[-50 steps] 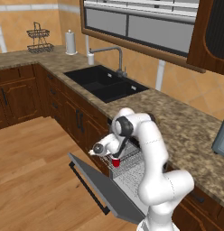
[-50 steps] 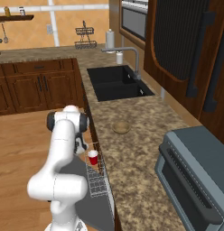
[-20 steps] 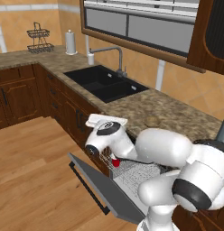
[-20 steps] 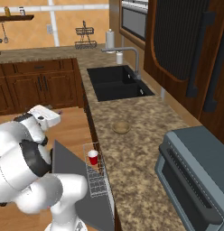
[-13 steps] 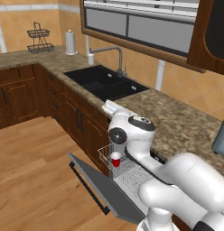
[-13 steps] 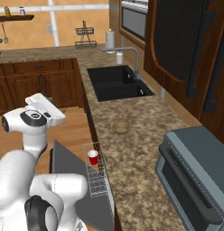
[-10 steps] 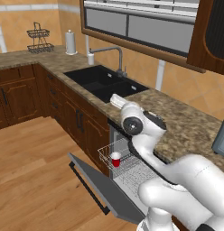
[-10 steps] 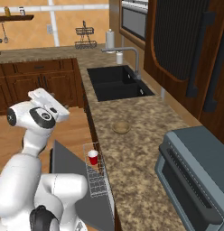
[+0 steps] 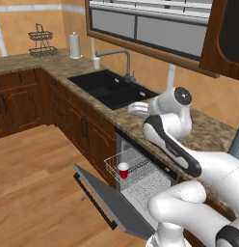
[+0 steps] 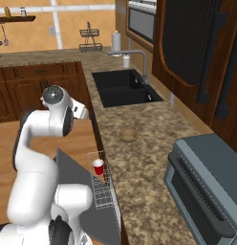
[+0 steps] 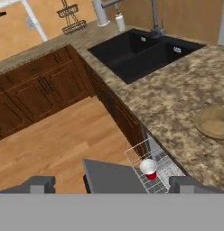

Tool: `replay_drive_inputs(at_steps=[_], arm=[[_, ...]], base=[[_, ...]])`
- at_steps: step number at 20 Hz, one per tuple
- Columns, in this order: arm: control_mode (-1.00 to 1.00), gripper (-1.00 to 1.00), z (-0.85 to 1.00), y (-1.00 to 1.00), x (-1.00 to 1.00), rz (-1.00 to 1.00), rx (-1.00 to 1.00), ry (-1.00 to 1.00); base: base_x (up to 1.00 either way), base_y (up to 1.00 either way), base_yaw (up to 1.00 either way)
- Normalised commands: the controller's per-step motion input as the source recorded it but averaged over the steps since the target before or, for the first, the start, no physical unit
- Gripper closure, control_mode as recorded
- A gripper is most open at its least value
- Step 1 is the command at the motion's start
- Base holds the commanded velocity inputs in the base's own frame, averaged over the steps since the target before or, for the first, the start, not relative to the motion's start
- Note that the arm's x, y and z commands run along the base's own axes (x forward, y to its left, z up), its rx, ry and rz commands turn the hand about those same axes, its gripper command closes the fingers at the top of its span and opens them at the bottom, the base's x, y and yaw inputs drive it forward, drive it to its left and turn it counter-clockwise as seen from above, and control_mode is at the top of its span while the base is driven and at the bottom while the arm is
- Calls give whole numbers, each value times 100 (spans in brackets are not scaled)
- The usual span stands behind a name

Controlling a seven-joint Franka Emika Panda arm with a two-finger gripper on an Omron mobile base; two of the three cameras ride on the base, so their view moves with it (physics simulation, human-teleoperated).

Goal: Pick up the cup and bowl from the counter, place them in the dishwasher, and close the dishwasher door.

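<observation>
The cup point(image 9: 123, 170) stands upright in the dishwasher point(image 9: 140, 176) rack, while the bowl point(image 10: 127, 134) sits on the bench point(image 10: 149, 158) between sink and toaster oven, and the door point(image 9: 108, 202) hangs open. The jaws, raised above the bench edge, stand wide apart and empty. The bowl has bare bench all round it, well clear of the front edge, so reaching it looks unobstructed.

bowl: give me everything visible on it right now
The bowl is a small, shallow, round tan-brown dish with a slightly darker rim, looking like speckled ceramic or stoneware. It sits upright and looks empty on the counter, between the black sink and the grey toaster oven. Nothing else touches it; the hand view shows it at the right edge.
</observation>
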Motion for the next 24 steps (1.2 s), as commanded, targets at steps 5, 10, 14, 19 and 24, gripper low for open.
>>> replay_drive_inputs(at_steps=[5, 10, 14, 19, 24], arm=[[-100, -100, -40, 7, 3, 27, -21, 24], [-100, -100, -23, 14, 26, -1, -26, 20], [-100, -100, -42, -25, 35, 0, -9, 13], [-100, -100, -40, -27, 41, 0, -11, 15], [-100, -100, -29, -45, 37, 3, -6, 8]], base=[[0, 0, 0], [0, 0, 0], [0, 0, 0], [0, 0, 0], [0, 0, 0]])
